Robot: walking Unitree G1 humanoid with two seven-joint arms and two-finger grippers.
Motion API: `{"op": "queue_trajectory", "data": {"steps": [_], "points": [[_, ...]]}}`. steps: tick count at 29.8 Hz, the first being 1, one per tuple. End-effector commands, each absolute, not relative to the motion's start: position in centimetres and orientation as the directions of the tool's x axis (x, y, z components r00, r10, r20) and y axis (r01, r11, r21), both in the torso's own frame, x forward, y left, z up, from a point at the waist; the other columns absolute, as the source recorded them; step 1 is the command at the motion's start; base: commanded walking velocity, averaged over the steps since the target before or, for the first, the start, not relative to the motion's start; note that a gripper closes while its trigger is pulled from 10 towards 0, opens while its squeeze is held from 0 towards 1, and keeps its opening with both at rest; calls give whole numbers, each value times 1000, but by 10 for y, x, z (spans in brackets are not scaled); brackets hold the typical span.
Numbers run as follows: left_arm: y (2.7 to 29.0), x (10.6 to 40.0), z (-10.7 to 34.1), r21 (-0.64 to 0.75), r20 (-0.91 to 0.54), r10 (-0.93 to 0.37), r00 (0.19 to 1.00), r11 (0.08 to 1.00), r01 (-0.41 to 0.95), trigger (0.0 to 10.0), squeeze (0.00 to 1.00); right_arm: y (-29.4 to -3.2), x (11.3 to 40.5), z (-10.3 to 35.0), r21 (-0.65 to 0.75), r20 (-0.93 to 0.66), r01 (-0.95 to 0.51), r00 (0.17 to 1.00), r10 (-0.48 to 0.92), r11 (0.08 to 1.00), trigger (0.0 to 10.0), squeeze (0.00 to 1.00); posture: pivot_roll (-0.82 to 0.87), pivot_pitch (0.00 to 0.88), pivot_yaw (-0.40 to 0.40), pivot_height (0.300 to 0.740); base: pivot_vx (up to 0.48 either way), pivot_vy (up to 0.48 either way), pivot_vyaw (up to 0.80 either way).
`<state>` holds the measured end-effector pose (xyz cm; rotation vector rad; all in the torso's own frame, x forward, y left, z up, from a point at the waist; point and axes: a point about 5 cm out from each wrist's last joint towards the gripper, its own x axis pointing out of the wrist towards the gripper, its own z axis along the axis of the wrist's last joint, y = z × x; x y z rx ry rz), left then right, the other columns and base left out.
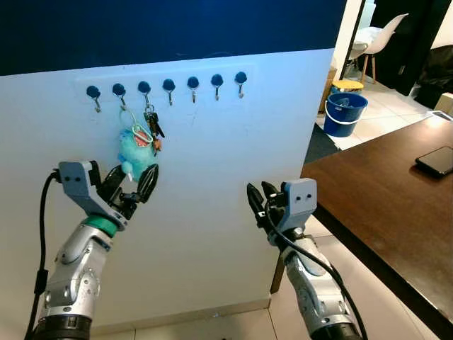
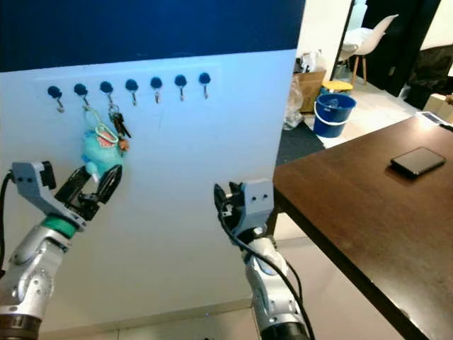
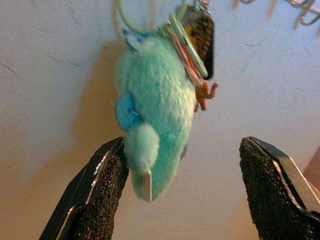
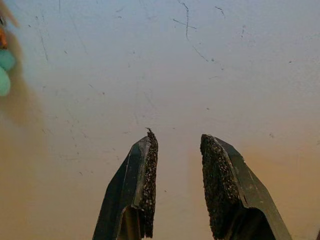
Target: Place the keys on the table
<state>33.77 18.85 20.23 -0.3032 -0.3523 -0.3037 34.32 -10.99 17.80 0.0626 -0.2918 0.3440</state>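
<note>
White wall (image 1: 212, 212) fills most of what I see, with a dark blue band above it and a row of seven hooks (image 1: 168, 88) along a white strip. My keys (image 1: 151, 127) hang from the third hook from the left, beside a green ring and a fluffy teal toy (image 1: 136, 152) on the second. They are well apart from the table (image 1: 382, 212), the dark wooden one to my right, which carries a black phone (image 1: 435, 161) near its far edge.

My left pincer (image 1: 132, 185) is raised against the wall just under the toy, its fingers (image 3: 97, 190) spread wide. From the left wrist the toy's lower end sits between the two pads, close to one finger and well clear of the other; I can't tell if it touches.

My right pincer (image 1: 258, 202) is held up in front of the bare wall, between the keys and the table edge, released with a gap between its pads (image 4: 149, 185) and nothing in it.

Beyond the wall's end I see a tiled floor, a blue bucket (image 1: 345, 113) and a white chair (image 1: 379, 42).
</note>
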Motion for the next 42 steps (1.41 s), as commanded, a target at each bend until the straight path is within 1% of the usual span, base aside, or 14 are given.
{"op": "queue_trajectory", "data": {"steps": [1, 3, 11, 12, 14, 15, 19, 21, 26, 28, 30, 34, 35, 42], "points": [[183, 337, 203, -224, 381, -269, 885, 902, 370, 10000, 1000, -105, 343, 174, 12, 272, -354, 901, 338, 935, 10000, 0, -175, 57, 123, 740, 0, 0, 0], [171, 337, 207, -224, 395, -305, 866, 882, 413, 10000, 1000, -106, 343, 174, 11, 273, -352, 902, 336, 936, 10000, 0, -182, 57, 126, 740, 0, 0, 0], [164, 343, 213, -199, 369, -304, 878, 897, 394, 10000, 1000, -106, 343, 174, 12, 272, -349, 903, 332, 937, 10000, 0, -183, 56, 130, 740, 0, 0, 0], [163, 345, 213, -178, 343, -303, 889, 908, 378, 10000, 525, -106, 343, 174, 13, 272, -348, 903, 332, 937, 10000, 0, -183, 56, 130, 740, 0, 0, 0], [163, 345, 213, -178, 343, -303, 889, 908, 378, 10000, 525, -106, 343, 174, 13, 272, -348, 903, 332, 937, 10000, 0, -183, 56, 130, 740, 0, 0, 0], [163, 347, 214, -160, 323, -297, 899, 919, 361, 10000, 0, -106, 343, 174, 13, 272, -347, 904, 331, 938, 10000, 0, -183, 56, 130, 740, 0, 0, 0], [177, 352, 212, -145, 262, -201, 944, 959, 244, 10000, 0, -107, 342, 173, 14, 270, -344, 905, 328, 939, 10000, 0, -182, 56, 134, 740, 0, 0, 0], [177, 352, 212, -145, 262, -201, 944, 959, 244, 10000, 0, -107, 342, 173, 14, 270, -344, 905, 328, 939, 10000, 0, -182, 56, 134, 740, 0, 0, 0], [193, 349, 206, -153, 218, -131, 967, 974, 166, 10000, 0, -107, 341, 171, 14, 265, -345, 906, 329, 938, 10000, 0, -179, 62, 136, 740, 0, 0, 0], [207, 345, 201, -183, 190, -51, 980, 979, 86, 10000, 0, -106, 341, 170, 15, 260, -348, 907, 332, 937, 10000, 0, -169, 62, 131, 740, 0, 0, 0], [209, 343, 201, -211, 193, -32, 981, 975, 73, 10000, 0, -105, 341, 169, 16, 258, -350, 906, 334, 937, 10000, 0, -169, 62, 131, 740, 0, 0, 0], [203, 344, 210, -302, 242, -49, 969, 945, 123, 10000, 0, -103, 341, 169, 19, 258, -357, 904, 340, 934, 10000, 0, -169, 62, 131, 740, 0, 0, 0], [200, 345, 214, -331, 252, -56, 966, 933, 141, 9569, 0, -103, 341, 169, 19, 259, -357, 904, 341, 934, 10000, 0, -165, 56, 130, 740, 0, 0, 0], [191, 351, 225, -392, 280, -77, 957, 901, 188, 10000, 0, -104, 340, 170, 19, 262, -354, 904, 337, 935, 10000, 0, -169, 53, 137, 740, 0, 0, 0]]}}
